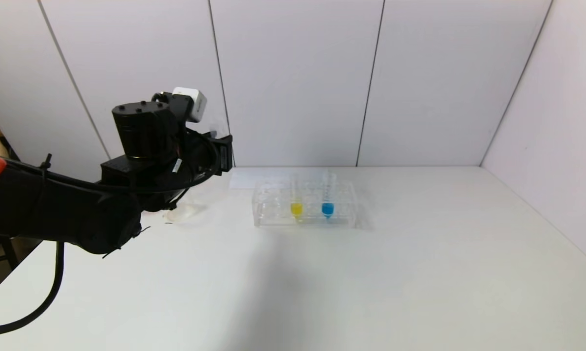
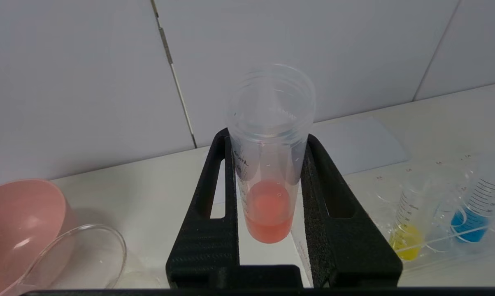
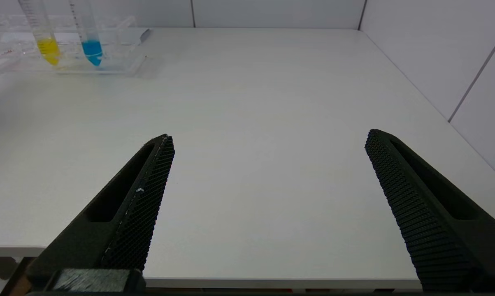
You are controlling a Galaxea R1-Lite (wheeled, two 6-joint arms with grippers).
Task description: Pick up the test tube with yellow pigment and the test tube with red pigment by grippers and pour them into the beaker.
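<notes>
Black fingers [image 2: 214, 230] of the left gripper [image 2: 268, 222] clamped the red tube [image 2: 268, 176], raised near the beaker [image 2: 76, 257], liquid unpoured. Beside the beaker, the yellow tube [image 1: 296, 204] waited in the rack [image 1: 273, 214]. Both pours remained. Well off from the rack, the right gripper [image 3: 268, 205] hung wide apart, empty.
</notes>
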